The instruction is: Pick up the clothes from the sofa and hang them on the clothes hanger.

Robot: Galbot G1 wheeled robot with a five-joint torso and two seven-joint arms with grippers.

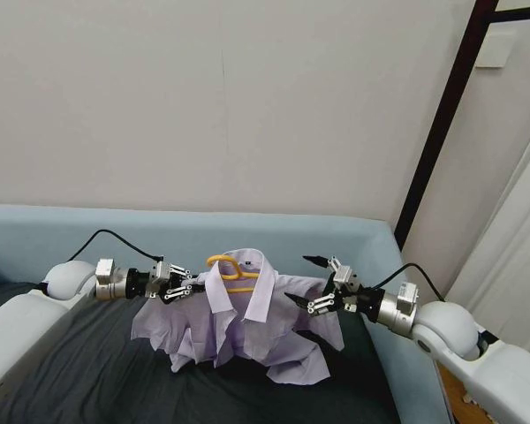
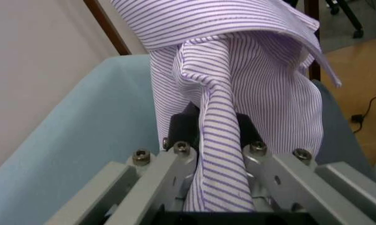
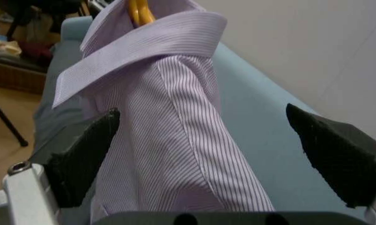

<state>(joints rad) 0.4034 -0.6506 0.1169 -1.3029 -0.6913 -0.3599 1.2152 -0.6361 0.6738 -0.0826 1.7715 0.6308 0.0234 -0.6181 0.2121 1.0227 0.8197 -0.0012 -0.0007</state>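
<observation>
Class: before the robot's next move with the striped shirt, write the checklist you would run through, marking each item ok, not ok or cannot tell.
1. Grip of the left hand on the shirt at one shoulder: ok, shut on the cloth.
2. Grip of the right hand on the other shoulder: not ok, it is open around the cloth.
3. Hook of the yellow hanger out through the collar: ok.
4. Hanger arms seated in both shoulders: cannot tell, cloth covers them.
5. Hem lifted off the sofa: cannot tell.

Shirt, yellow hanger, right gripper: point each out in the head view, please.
shirt [image 1: 247, 327], head view, front panel below the collar.
yellow hanger [image 1: 219, 259], head view, top of the hook's curve.
right gripper [image 1: 298, 278], head view, midway between its open fingertips, at the shirt's shoulder.
</observation>
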